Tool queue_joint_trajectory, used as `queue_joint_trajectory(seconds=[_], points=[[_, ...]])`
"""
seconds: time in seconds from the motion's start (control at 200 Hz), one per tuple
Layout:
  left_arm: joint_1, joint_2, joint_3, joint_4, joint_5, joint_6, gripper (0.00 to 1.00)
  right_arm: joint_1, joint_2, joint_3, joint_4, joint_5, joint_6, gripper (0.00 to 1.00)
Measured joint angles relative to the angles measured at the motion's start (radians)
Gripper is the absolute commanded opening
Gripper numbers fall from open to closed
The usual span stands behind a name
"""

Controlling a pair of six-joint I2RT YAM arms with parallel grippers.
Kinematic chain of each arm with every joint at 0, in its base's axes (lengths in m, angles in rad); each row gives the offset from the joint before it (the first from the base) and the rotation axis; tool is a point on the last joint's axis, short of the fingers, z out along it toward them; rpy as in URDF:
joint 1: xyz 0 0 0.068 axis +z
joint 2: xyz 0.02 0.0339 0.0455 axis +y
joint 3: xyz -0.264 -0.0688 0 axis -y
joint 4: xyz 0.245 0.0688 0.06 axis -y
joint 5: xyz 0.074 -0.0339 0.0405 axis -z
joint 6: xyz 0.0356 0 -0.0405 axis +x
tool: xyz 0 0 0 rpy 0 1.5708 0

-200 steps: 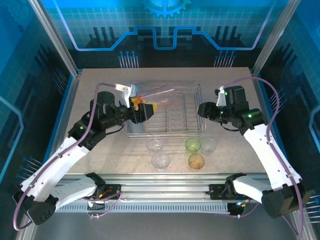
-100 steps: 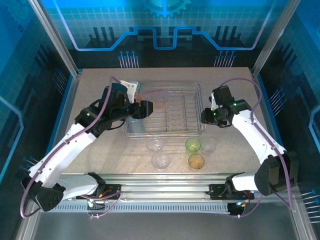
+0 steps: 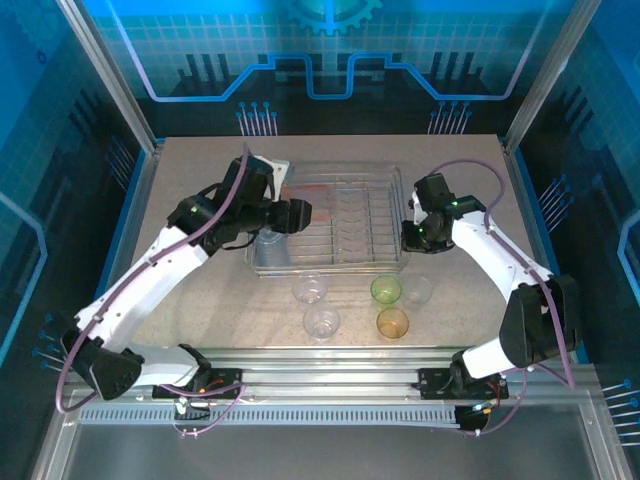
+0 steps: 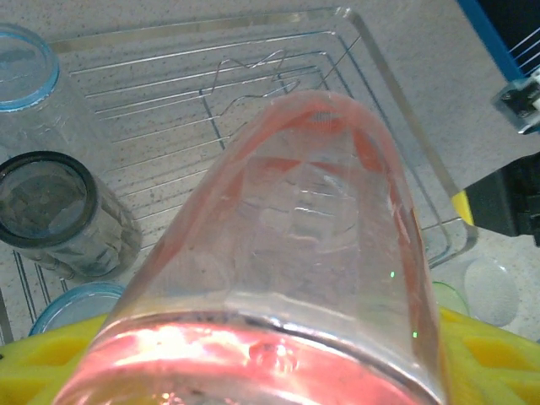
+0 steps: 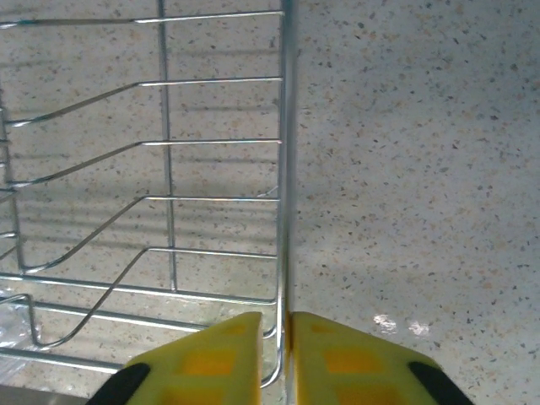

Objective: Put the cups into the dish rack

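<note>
Mia: What is the left pincer (image 3: 292, 213) doing?

Ben: It is squeezing the pink cup (image 4: 312, 253) between its yellow pads (image 4: 494, 359). It is holding the cup over the left part of the dish rack (image 3: 330, 268). I cannot tell if the cup is touching the wires.

Mia: And the right pincer (image 5: 285, 337)?

Ben: It is sitting at the right edge of the rack. Its two yellow fingers are pinching the thin rim wire, and the wire is running straight up between them.

Mia: Are any cups sitting in the rack?

Ben: Yes. The grey cup (image 4: 51, 202) is sitting at the left end, and a blue-rimmed cup (image 4: 25, 59) is sitting just beside it.

Mia: What is waiting on the table (image 3: 230, 300)?

Ben: Five cups are standing near the front of the rack. The green cup (image 3: 386, 290) is standing between two clear cups (image 3: 311, 290). The orange cup (image 3: 392, 322) is standing just in front of the green one. One more clear cup is standing to the left of the orange one.
</note>
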State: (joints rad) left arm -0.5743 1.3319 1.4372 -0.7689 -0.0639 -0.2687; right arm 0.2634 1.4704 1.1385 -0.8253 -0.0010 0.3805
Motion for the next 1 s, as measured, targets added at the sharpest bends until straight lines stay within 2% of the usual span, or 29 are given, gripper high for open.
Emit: queue_joint_trajectory(seconds=[0.255, 0.48, 1.001], points=[[0.000, 0.112, 0.094, -0.108, -0.036, 0.018, 0.33, 0.021, 0.009, 0.003, -0.001, 0.029, -0.024, 0.00], [0.000, 0.204, 0.212, -0.186, -0.081, 0.036, 0.37, 0.056, 0.009, 0.004, -0.001, 0.047, -0.027, 0.00], [-0.001, 0.404, 0.400, -0.412, -0.250, 0.032, 0.37, 0.155, -0.013, -0.024, 0.029, 0.069, -0.046, 0.00]])
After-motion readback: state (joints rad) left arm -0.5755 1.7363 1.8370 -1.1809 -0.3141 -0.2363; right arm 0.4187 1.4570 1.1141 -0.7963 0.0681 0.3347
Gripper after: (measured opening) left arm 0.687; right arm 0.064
